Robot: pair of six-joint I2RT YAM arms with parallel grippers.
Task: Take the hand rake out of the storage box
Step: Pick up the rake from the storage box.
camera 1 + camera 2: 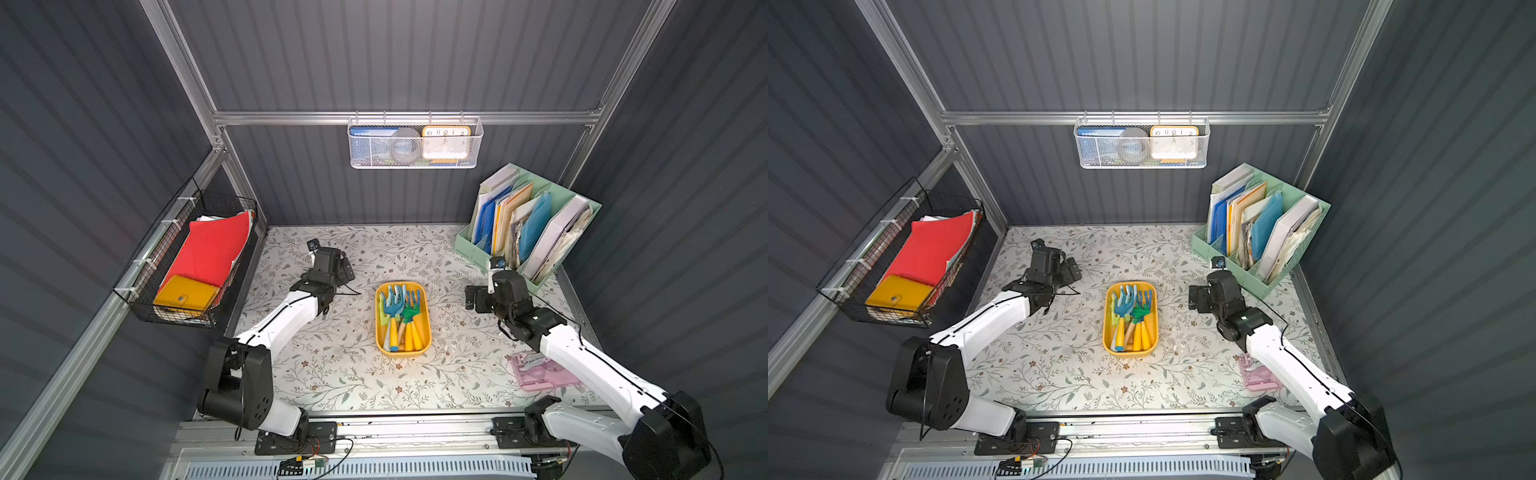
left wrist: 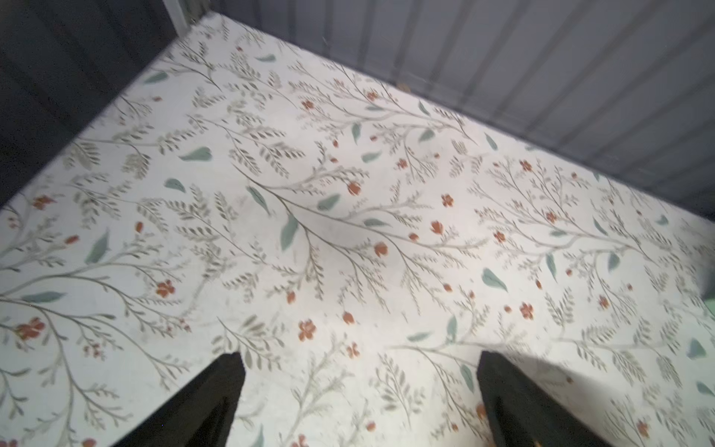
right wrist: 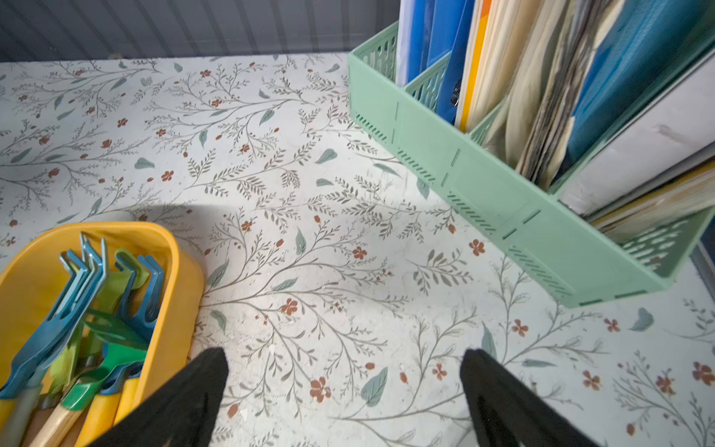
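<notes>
in the middle of the table, inside the yellow storage box: the hand rake, blue head toward the far end, yellow handle toward the near end. heaped there with other toy tools, among them a green rake and more blue prongs; exact count hard to tell. box set lengthwise, near to far, flat on the flowered top.

left of the box, about level with its far end and well apart from it: left gripper, jaws spread wide, nothing between them. only bare table beyond its fingers in the wrist view.

right of the box, near but not touching: right gripper, likewise spread wide and empty. box corner and rake prongs just beside one finger in its wrist view.

in the far right corner: green file holder, packed with folders and papers. near right, partly under the right arm: pink case.

on the far wall: white mesh basket with a clock. on the left wall: black wire basket with a red folder and a yellow wallet.
</notes>
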